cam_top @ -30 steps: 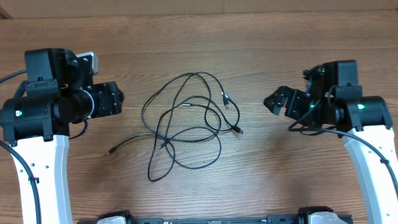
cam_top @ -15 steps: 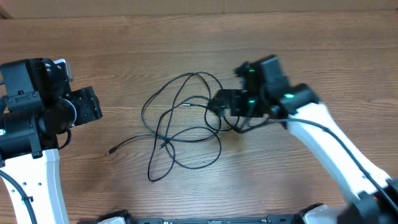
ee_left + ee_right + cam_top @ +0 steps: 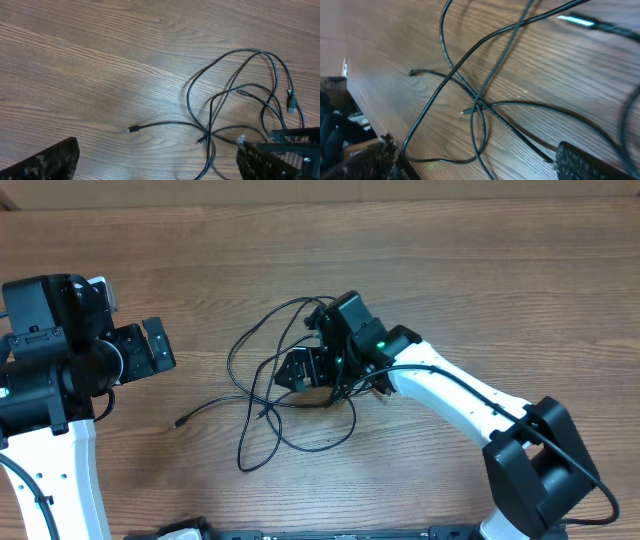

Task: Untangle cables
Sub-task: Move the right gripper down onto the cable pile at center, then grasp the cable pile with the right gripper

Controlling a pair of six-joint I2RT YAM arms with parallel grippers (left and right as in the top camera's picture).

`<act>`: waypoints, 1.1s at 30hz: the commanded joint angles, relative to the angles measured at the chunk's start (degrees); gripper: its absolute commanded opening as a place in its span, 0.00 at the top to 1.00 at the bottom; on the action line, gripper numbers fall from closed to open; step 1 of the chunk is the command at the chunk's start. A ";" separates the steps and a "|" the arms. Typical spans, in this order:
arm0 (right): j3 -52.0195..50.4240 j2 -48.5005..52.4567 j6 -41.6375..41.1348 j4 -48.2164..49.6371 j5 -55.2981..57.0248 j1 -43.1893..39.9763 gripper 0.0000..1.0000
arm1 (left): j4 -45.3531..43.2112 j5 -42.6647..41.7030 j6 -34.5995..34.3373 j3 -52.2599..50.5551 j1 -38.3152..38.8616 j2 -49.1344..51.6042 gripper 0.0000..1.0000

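Note:
The cables (image 3: 262, 405) are thin black cords lying in a loose tangle of overlapping loops at the middle of the wooden table. One plug end (image 3: 178, 423) trails out to the left. My right gripper (image 3: 297, 370) is open and sits low over the middle of the tangle. In the right wrist view its fingers (image 3: 475, 162) straddle crossing cords (image 3: 480, 105) without closing on them. My left gripper (image 3: 155, 346) is open and empty, left of the tangle. The left wrist view shows the cables (image 3: 210, 115) ahead and right of its fingers (image 3: 157, 162).
The wooden table (image 3: 470, 270) runs to a back edge along the top of the overhead view, with a pale surface (image 3: 300, 190) behind it. The right arm (image 3: 450, 395) stretches diagonally from the lower right over the table's middle.
My right arm has swung left from the right side of the table onto the tangle and now hides its right loops and plugs. My left arm pulled back left, then stayed still.

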State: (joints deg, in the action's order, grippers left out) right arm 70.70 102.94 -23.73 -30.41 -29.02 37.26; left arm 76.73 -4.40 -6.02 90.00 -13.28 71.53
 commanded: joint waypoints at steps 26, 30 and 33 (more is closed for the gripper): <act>-0.24 1.25 -4.63 5.22 6.49 14.49 0.00 | -0.11 0.35 0.02 0.48 -0.31 -0.66 0.01; -0.24 3.34 -8.57 8.15 6.47 14.49 0.00 | -0.11 0.35 0.02 0.48 -0.31 -0.66 0.00; -0.24 5.11 -13.62 8.98 6.40 14.49 0.00 | -0.11 0.35 0.02 0.48 -0.31 -0.66 0.00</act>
State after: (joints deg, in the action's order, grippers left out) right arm 70.70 105.43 -30.79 -22.20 -23.44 51.79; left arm 76.73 -4.40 -6.02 90.00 -13.28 71.53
